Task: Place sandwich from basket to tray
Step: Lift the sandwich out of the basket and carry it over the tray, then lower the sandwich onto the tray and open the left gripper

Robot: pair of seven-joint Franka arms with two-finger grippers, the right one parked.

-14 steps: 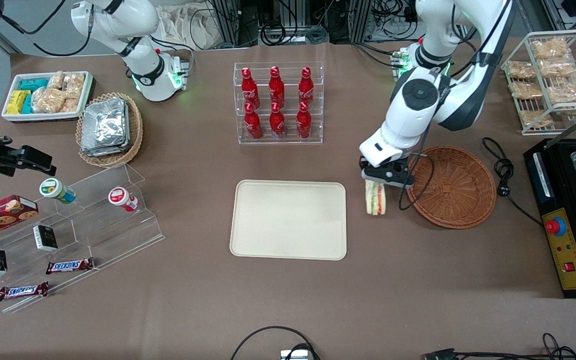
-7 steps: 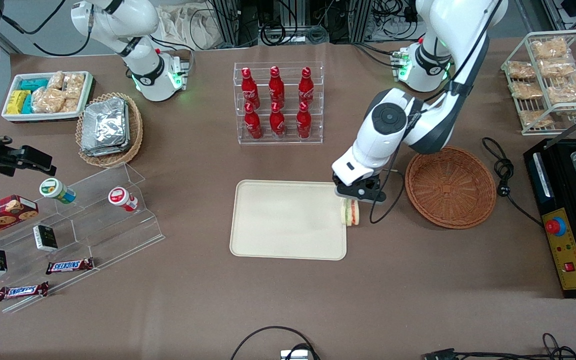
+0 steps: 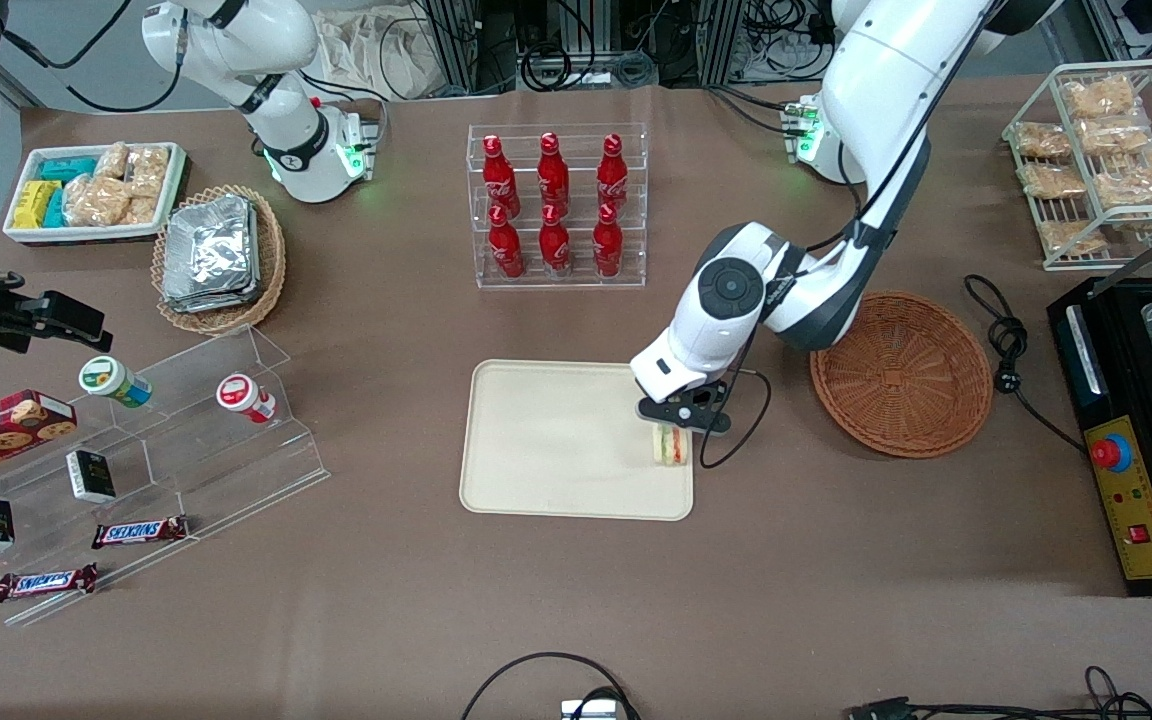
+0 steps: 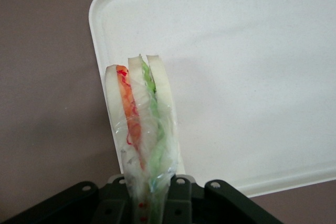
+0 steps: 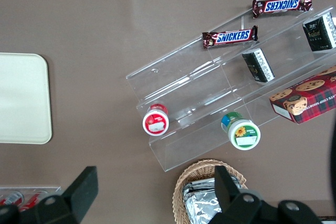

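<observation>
Looking down at the big brown table (image 3: 576, 600), we see lots of things on it. Our working arm (image 3: 876, 130) reaches out over it, bent low.

Next biggest is the tray (image 3: 556, 440). It lies flat in the middle of the table, nearer the front camera than the rack of red bottles (image 3: 556, 205). Most of it is bare.

Then comes the basket (image 3: 901, 372). It sits on the table beside the tray, toward the working arm's end. We see nothing in it. It does not touch the tray.

Our hand (image 3: 674, 422) hangs over the edge of the tray that is closest to the basket. Its fingers are closed tight on the sandwich (image 3: 671, 445) and pinch it from both sides. We hold it by one end, with the other end pointing down at the tray.

From the wrist camera, the sandwich (image 4: 140, 124) sticks out of the hand (image 4: 149, 195) over the tray (image 4: 252, 77), close to one round corner. It has clear wrap on it. We see white bread with orange, red and green stripes. We cannot tell if it touches the tray yet.
</observation>
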